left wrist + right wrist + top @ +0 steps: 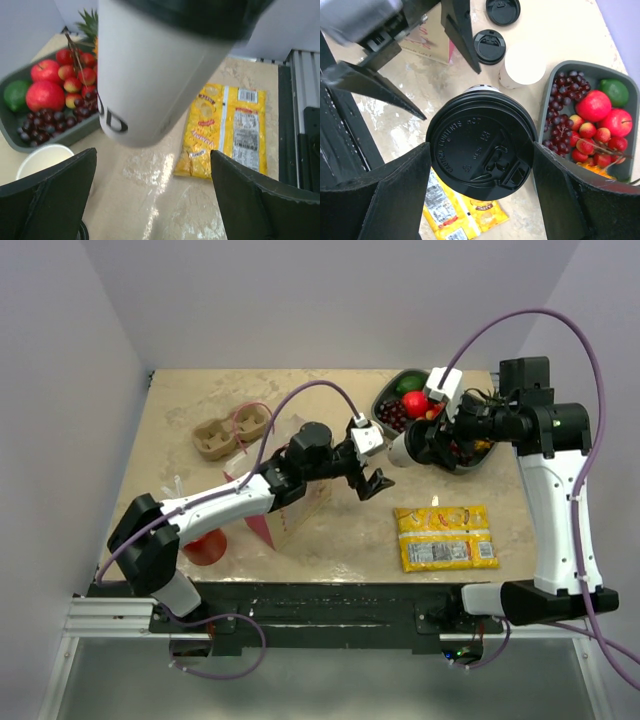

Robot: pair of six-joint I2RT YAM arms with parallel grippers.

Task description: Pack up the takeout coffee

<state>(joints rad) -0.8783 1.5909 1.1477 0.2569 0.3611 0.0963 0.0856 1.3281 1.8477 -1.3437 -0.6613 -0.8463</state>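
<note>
Near the front edge a yellow snack packet (445,537) lies flat, with bare tabletop to its left. Just beyond it the left gripper (375,483) hangs released, its fingers spread wide with nothing between them. Just past that, the right gripper (481,145) grasps the takeout coffee (150,75) at its black lid, off the table, base toward the left fingers. Behind stand a lidless cup (522,65) and two spare lids (489,46). The fruit tray (30,142) sits near the far edge.
</note>
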